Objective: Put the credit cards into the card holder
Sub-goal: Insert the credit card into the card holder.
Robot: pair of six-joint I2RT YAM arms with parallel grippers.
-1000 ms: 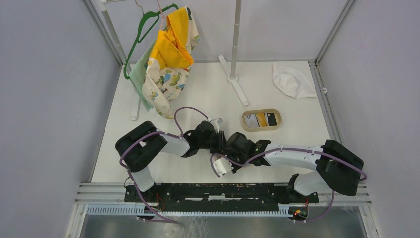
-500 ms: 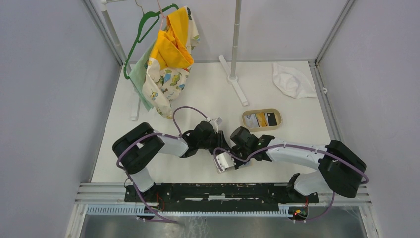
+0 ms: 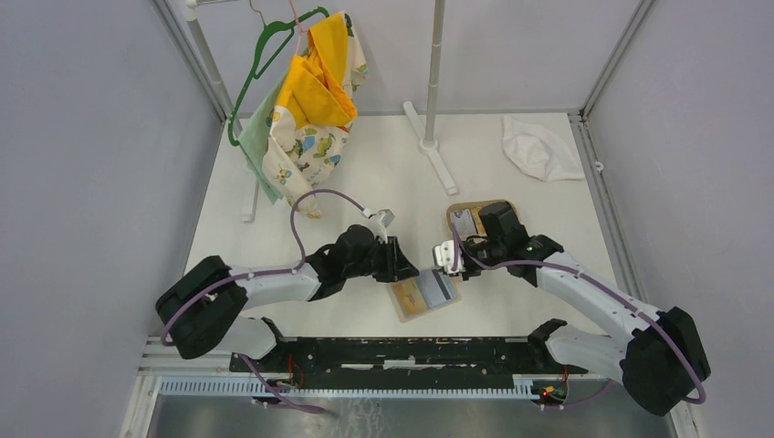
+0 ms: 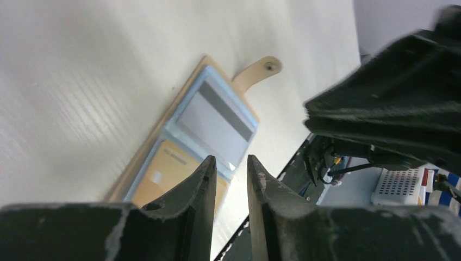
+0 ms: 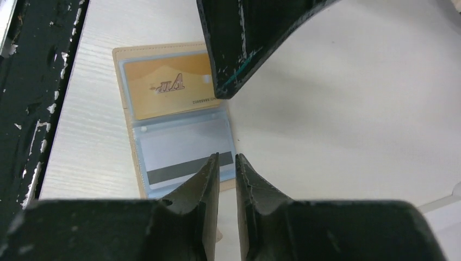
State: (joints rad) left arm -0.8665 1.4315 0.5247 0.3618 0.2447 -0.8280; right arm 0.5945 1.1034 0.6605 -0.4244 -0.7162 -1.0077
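The card holder (image 3: 423, 294) lies open and flat on the table near the front rail, tan with light blue sleeves and a snap tab (image 4: 260, 70). One sleeve holds a gold-yellow credit card (image 5: 168, 87), the other a white-grey card with a dark stripe (image 5: 182, 155). My left gripper (image 3: 403, 267) hovers at the holder's left edge, its fingers (image 4: 202, 179) a small gap apart with nothing between them. Just right of the holder is my right gripper (image 3: 454, 267), slightly open and empty, its tips (image 5: 213, 163) over the grey card's edge. More cards (image 3: 465, 222) lie in the oval tray.
The oval tan tray (image 3: 454, 212) sits behind the holder, partly covered by my right arm. A clothes rack with a green hanger and yellow garment (image 3: 315, 91) stands at the back left. A pole stand (image 3: 434, 146) and a white cloth (image 3: 538, 146) are at the back.
Both arms drew apart from the middle, uncovering the open card holder on the table. My right gripper swung back toward the tray and its jaws parted a little.
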